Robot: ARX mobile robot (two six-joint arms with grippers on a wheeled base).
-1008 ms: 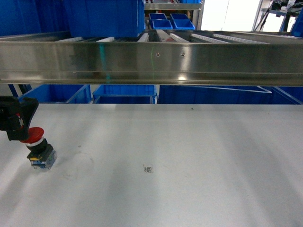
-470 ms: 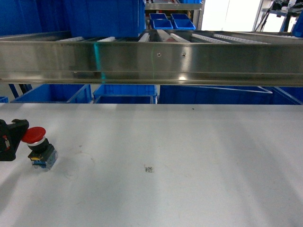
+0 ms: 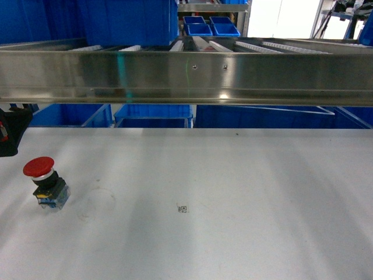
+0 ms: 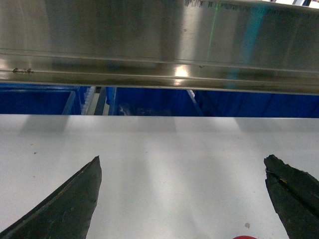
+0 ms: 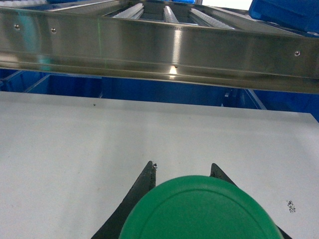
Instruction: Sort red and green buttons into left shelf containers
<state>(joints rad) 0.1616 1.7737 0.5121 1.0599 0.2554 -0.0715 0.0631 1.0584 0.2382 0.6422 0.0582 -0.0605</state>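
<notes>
Head view: small printed square marker (image 3: 183,208) (unreadable) on the table (image 3: 245,192); left tool (image 4: 182,199) spread, right tool (image 5: 182,172) grasping the green button (image 5: 199,209).

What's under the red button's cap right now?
Under the red button cap sit a black collar and a clear blue-yellow base, resting on the white table. The underside of the base is hidden.
</notes>
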